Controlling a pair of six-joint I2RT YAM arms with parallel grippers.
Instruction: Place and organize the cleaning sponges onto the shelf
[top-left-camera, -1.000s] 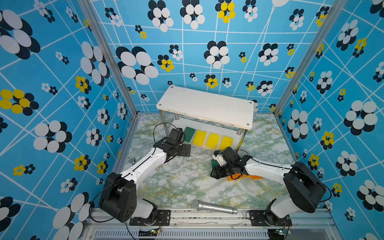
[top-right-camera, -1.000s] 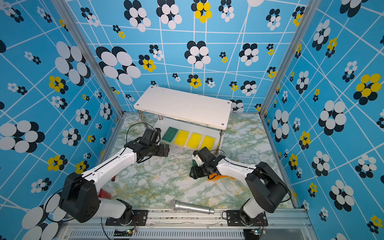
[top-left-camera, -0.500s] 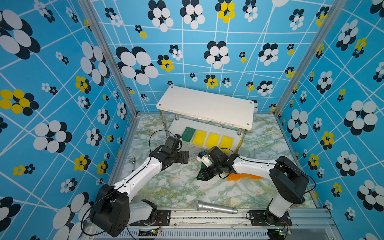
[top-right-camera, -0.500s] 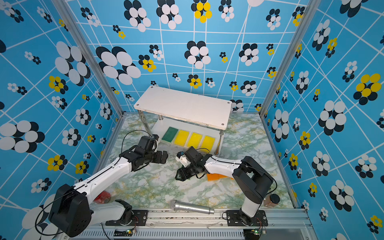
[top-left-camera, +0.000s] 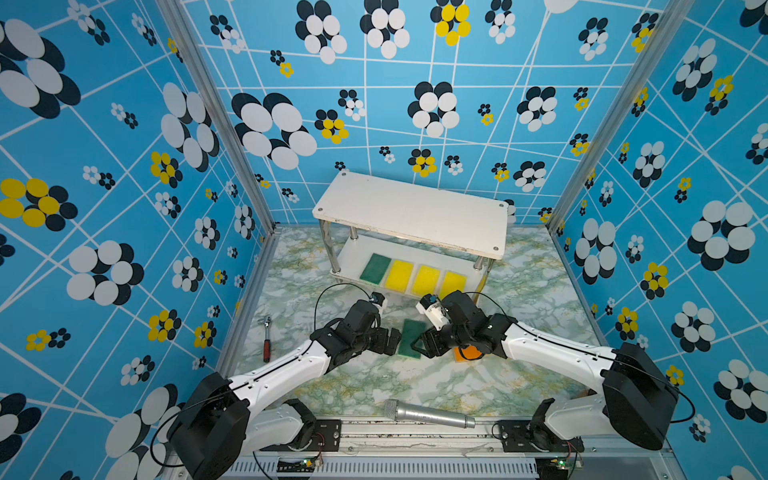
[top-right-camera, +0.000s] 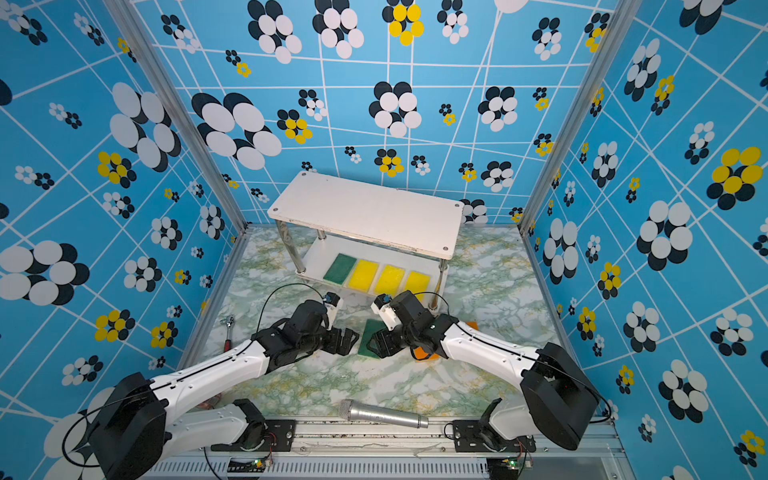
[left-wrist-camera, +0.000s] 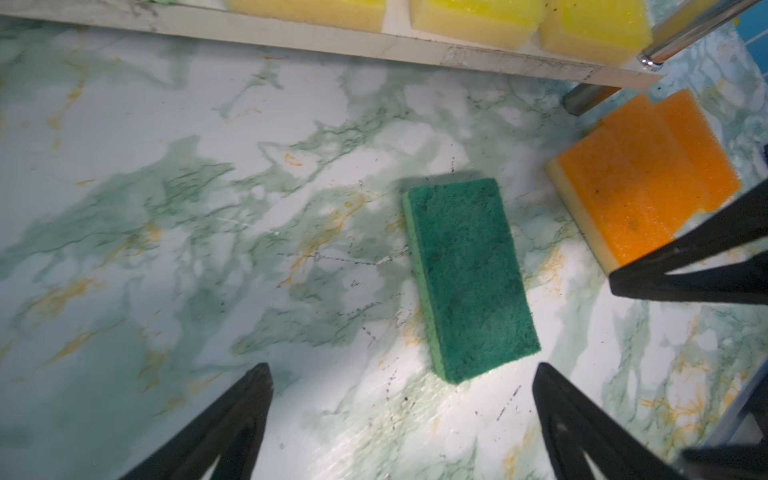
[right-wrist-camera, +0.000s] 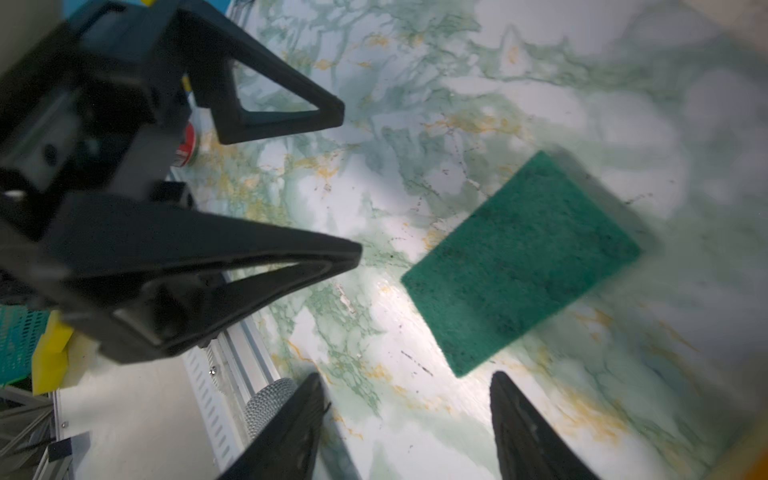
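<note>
Between the two low, outstretched arms, a dark green sponge (top-left-camera: 410, 337) lies flat on the marble tabletop (top-left-camera: 374, 386), in front of the shelf (top-left-camera: 411, 212). Left gripper (top-left-camera: 393, 341) and right gripper (top-left-camera: 419, 345) flank it closely, each with its jaws spread and holding nothing.

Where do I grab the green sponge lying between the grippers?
Pinch the green sponge across its long edges at mid-length, from straight above: it lies flat on the table, apart from the orange sponges, narrow enough for the open left gripper.

white arm links (top-left-camera: 282, 370), black joints (top-left-camera: 212, 419), thin black cables (top-left-camera: 344, 284), black triangular pincer fingers (left-wrist-camera: 253, 399).
</note>
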